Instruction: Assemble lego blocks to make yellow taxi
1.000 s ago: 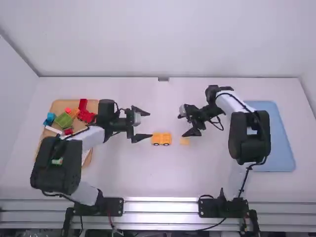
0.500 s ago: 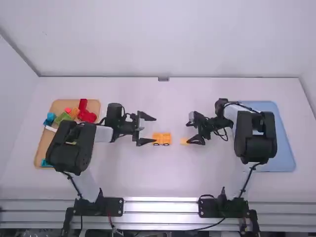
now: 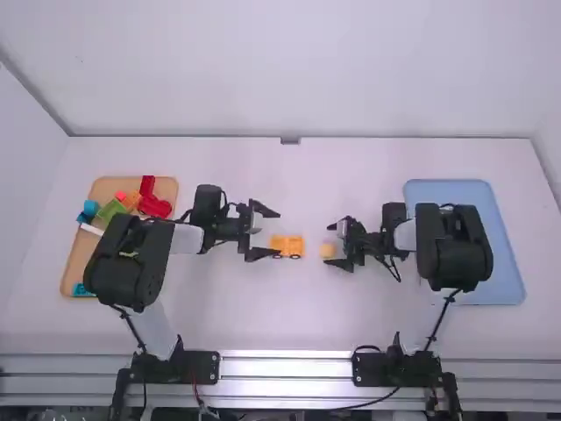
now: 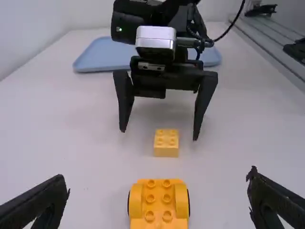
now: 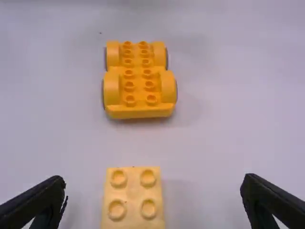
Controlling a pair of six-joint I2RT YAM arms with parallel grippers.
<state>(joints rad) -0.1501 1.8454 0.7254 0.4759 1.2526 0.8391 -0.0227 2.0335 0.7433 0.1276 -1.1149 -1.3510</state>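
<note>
The right claw [image 3: 330,245] gapes wide about a yellow four-stud block [image 5: 132,200], gripping nothing; it's edged toward the arm bases. The left claw [image 3: 279,234] is spread too.

- left arm [image 3: 127,263]'s blocking a chunk of the tan tray [image 3: 107,187]
- same deal, right arm [image 3: 456,250] over the blue tray [image 3: 507,272]
- wheeled base [image 4: 158,206] gets cropped, left wrist view
- yellow block [image 5: 133,201] too, right wrist view

High view bright, evenly lit; glare on metal rail [image 3: 285,368]. Right wrist view greyer, soft faint shadows beside yellow four-stud block [image 5: 133,198] and yellow wheeled base [image 5: 138,90].
</note>
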